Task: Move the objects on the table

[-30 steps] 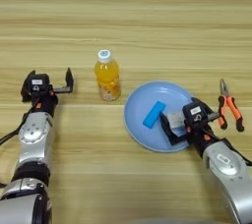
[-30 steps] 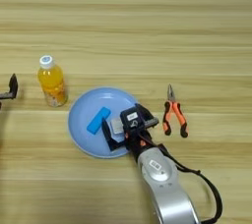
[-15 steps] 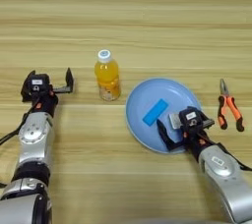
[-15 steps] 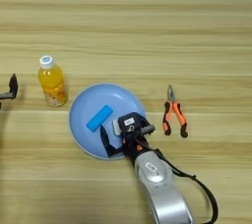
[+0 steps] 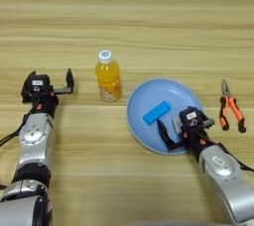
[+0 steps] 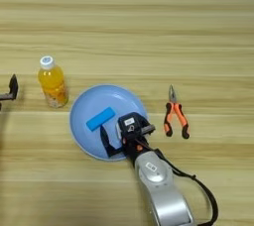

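Now the right gripper, jaws spread, is still over the plate's right half; no label is legible.

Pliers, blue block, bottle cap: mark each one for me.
Pliers [image 6: 174, 116], right eye view, on the orange handles just below the pivot.
Blue block [image 5: 157, 112], left eye view, middle of its top face, lying on the plate.
Bottle cap [image 5: 104, 55], left eye view, centre of the white cap.
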Controlling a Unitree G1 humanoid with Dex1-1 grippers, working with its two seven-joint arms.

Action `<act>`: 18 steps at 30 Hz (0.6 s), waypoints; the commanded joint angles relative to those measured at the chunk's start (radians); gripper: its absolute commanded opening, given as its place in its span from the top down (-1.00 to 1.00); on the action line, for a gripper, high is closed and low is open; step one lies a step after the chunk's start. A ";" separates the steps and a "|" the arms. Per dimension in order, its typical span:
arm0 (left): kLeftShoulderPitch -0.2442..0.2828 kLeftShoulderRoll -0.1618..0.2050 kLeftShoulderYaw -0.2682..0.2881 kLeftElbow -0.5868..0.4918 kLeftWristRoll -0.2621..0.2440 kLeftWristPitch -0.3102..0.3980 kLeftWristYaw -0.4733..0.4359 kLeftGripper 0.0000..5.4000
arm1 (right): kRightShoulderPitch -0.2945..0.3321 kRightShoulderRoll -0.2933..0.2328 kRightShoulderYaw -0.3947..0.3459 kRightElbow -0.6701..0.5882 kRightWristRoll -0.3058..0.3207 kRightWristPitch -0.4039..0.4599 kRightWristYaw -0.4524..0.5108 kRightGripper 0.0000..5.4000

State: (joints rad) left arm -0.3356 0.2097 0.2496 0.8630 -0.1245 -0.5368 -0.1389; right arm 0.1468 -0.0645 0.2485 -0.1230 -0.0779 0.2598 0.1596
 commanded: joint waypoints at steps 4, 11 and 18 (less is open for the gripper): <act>-0.001 -0.001 -0.002 0.008 0.001 -0.010 0.004 -0.99 | 0.039 -0.020 0.004 -0.071 -0.018 0.038 -0.004 -1.00; -0.001 -0.006 -0.004 0.009 0.002 -0.012 0.006 -0.99 | 0.073 -0.035 0.015 -0.150 -0.033 0.081 -0.002 -1.00; 0.002 -0.011 -0.006 0.007 0.003 -0.014 0.010 -0.99 | 0.086 -0.045 0.024 -0.181 -0.033 0.116 0.001 -1.00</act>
State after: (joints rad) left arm -0.3353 0.2059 0.2487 0.8653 -0.1245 -0.5455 -0.1366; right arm 0.2260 -0.1058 0.2731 -0.2932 -0.1099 0.3522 0.1597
